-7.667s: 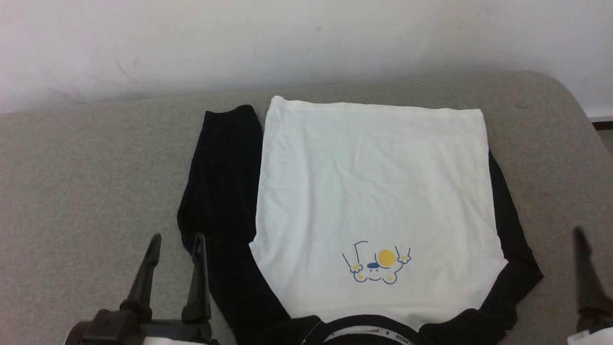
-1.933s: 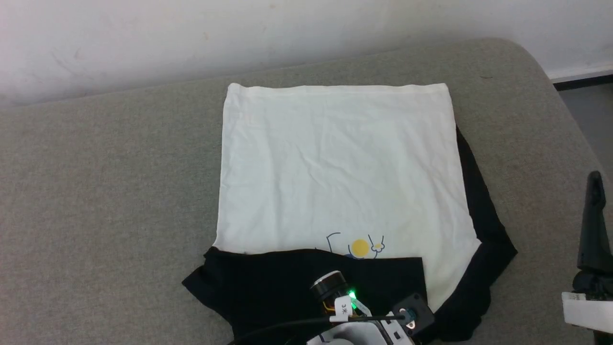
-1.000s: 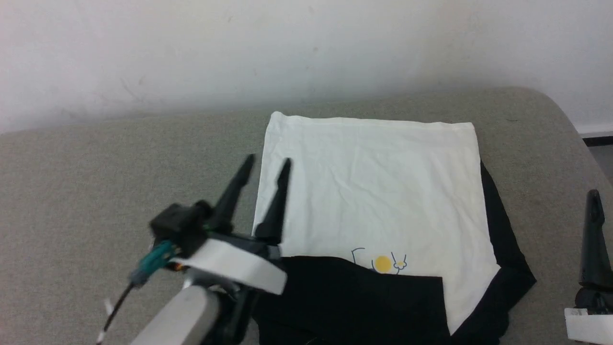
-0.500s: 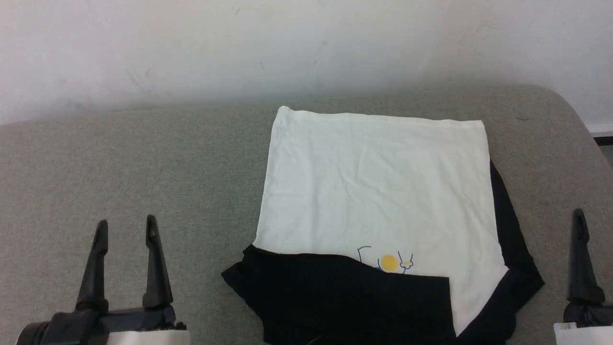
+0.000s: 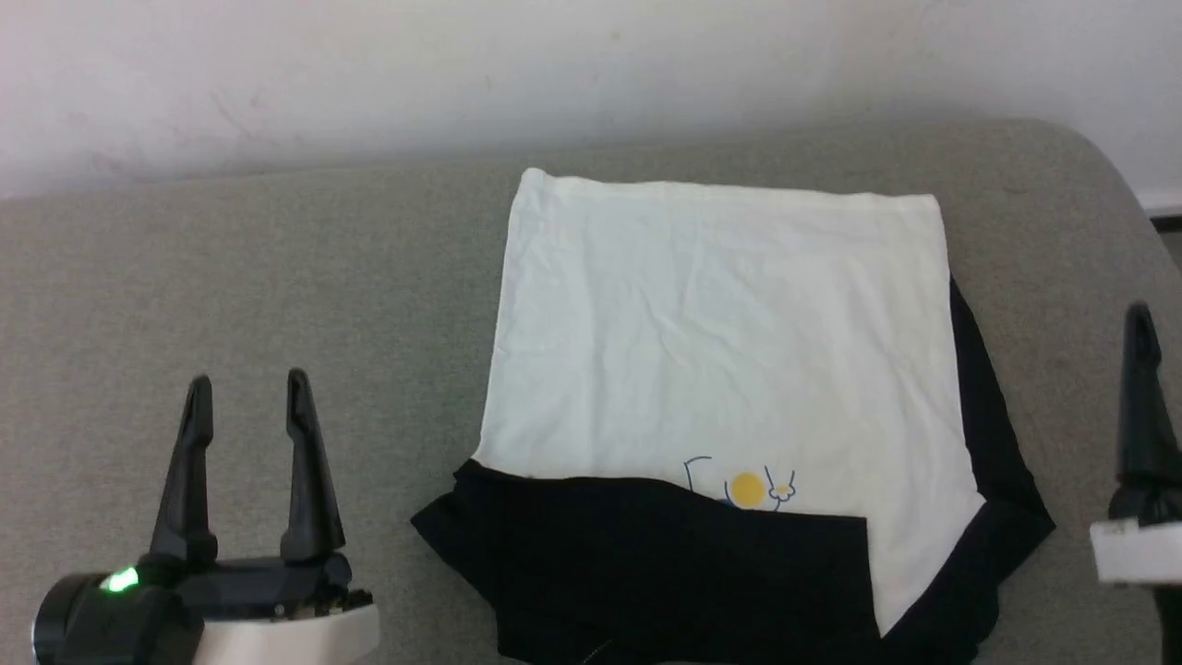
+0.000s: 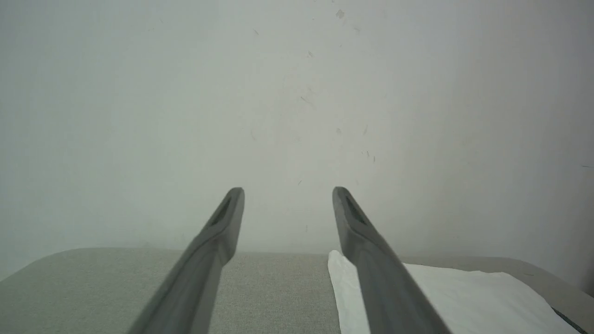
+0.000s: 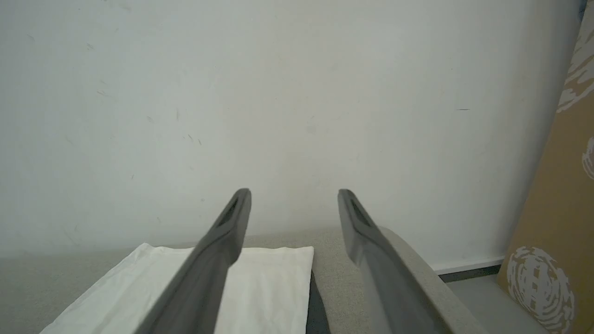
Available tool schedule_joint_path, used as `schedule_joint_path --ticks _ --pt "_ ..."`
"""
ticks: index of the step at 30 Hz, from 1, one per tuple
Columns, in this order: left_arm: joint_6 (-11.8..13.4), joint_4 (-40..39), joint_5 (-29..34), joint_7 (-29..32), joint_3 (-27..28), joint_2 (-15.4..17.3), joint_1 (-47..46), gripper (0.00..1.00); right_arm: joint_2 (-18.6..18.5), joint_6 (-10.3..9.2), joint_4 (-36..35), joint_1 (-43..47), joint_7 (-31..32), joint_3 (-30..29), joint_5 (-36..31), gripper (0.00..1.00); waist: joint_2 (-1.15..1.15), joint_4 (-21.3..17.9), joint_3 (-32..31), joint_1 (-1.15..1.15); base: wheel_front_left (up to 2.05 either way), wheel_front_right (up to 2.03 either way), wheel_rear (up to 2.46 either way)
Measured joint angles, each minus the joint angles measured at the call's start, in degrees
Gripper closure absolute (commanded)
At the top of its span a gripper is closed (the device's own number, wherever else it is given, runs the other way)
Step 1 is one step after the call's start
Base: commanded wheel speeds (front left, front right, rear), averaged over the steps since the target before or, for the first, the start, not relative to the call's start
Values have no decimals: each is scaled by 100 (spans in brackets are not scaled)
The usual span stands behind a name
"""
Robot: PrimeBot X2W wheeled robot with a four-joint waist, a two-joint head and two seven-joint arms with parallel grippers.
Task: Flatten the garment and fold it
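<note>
Mostly flat garment [image 5: 720, 323] on grey cushion [image 5: 277, 277], white wall [image 5: 462, 74]; L fingers [image 5: 303, 462], R fingers [image 7: 218, 260] apart.

No words, numbers or brand names can be read anywhere; the white T-shirt [image 5: 720, 323] bears just a small yellow and blue line drawing [image 5: 746, 488] near its near edge, partly covered by a black sleeve [image 5: 665, 563].

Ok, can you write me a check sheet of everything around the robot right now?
Surface: grey cushion, soft fabric.
Job's things: T-shirt lying flat, black sleeve folded across its near end, partly covering the yellow print; other sleeve sticks out on the robot's right.
Clutter: nothing seen.
Pincers: left pincer open, empty; right pincer open, empty.
Cables: nothing seen.
Surroundings: white wall; brown patterned board.
</note>
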Motion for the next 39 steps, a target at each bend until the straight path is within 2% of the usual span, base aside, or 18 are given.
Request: schedule_joint_path --ticks 4,9,17,28,39 --pt "-202 -78 115 0 67 -100 -257 0 -428 0 193 -709 773 -78 277 0 0 -74 291 0 0 0 0" --pt "-402 -125 189 0 114 -218 -518 0 -999 -1 909 -1443 1662 -256 797 0 0 -163 693 1 0 0 0" --pt "-638 -63 272 0 121 -333 -737 0 -1674 -1 1875 -1891 2668 -42 1134 0 0 -271 1249 1 0 0 0" --pt "-809 -27 393 0 137 -403 -933 0 -2150 -1 2435 -2111 3019 646 1427 0 0 -207 1786 1 0 0 0" --pt "-901 3 396 0 157 -515 -1071 0 -2292 0 2720 -2396 2914 883 1459 0 0 41 2149 0 0 0 0"
